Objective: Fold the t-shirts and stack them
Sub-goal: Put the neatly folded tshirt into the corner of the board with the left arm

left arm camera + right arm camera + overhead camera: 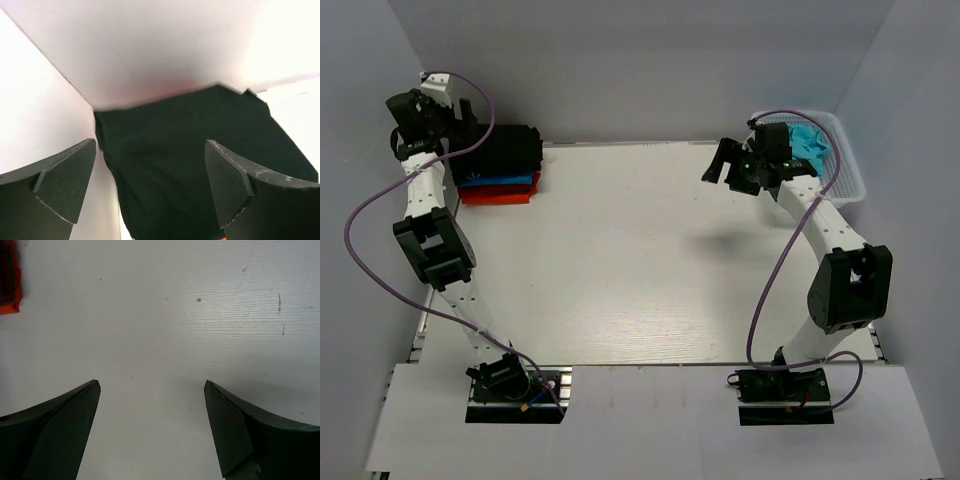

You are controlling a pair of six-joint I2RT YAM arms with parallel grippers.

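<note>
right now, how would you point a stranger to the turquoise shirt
Start at the white table and go to its far right corner, where a white lattice basket sits. The turquoise shirt lies crumpled inside it. It is the only shirt not folded on the stack at the far left.

White arms point(423, 190), black joints point(435, 250), looping purple cables point(765, 290).

The right pincer point(151, 384) hangs over the white bench point(200, 340), its two dark fingers point(55, 430) spread wide with only bare surface between them. Faint scratches and a small speck point(199, 300) mark the bench. An edge of red t-shirt point(11, 295) shows in the top-left corner.
</note>
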